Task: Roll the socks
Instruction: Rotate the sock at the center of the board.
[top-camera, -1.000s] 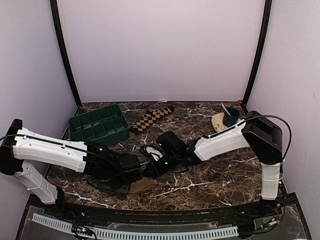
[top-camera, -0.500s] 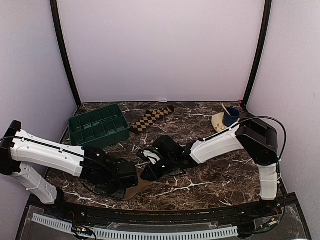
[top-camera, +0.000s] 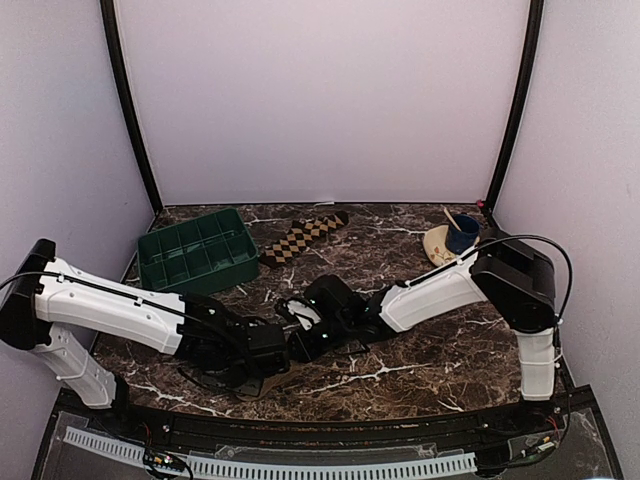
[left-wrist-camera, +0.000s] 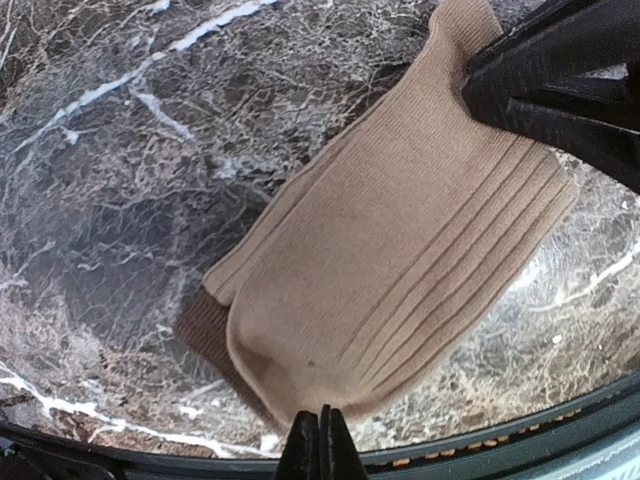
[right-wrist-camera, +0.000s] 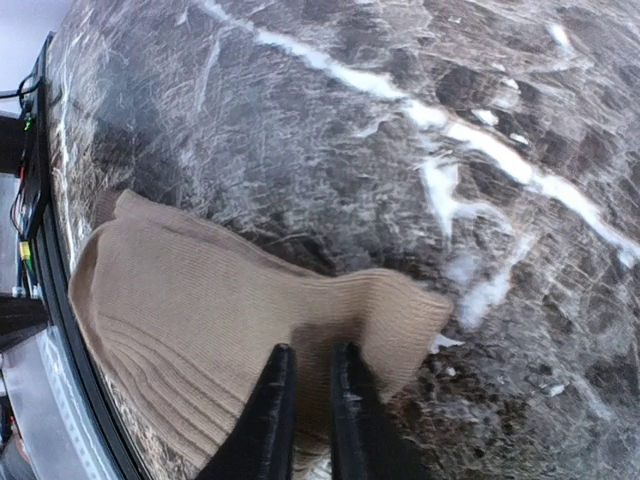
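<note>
tan sock (left-wrist-camera: 400, 250) touching left tool (left-wrist-camera: 321, 425), right tool (right-wrist-camera: 312, 352)

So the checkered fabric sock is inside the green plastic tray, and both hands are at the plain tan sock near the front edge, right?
Not inside: the top view shows the brown-and-black checkered fabric sock lying on the dark marble table beside the green plastic tray. The left hand and right hand are indeed at the plain tan fabric sock near the front edge.

Tan sock (left-wrist-camera: 400, 240) — its far end hidden under the right tool (left-wrist-camera: 500, 88).
</note>
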